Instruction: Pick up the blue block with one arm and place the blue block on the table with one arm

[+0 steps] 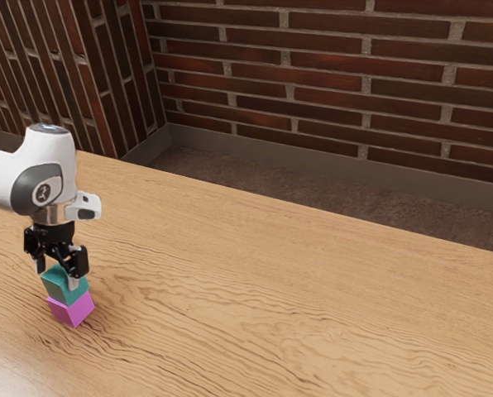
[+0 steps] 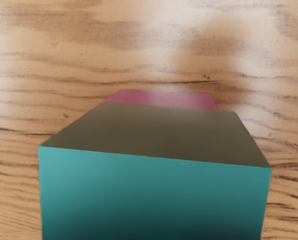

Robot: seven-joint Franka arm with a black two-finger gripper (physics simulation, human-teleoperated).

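Note:
My gripper (image 1: 56,276) points down at the exterior view's left, its fingers spread around the upper part of the blue block. That teal-blue block (image 1: 58,287) rests on top of a magenta block (image 1: 71,309), a little offset from it. The wrist view has the blue block (image 2: 154,195) large and close under the hand, slightly turned, with its dark top face visible. Behind it, a strip of the magenta block (image 2: 164,99) shows. Most of the magenta block is hidden there by the blue one.
The wooden table (image 1: 271,289) extends from the stack toward the exterior view's right. Its far edge runs diagonally in front of a brick wall (image 1: 329,74), with dark floor between them.

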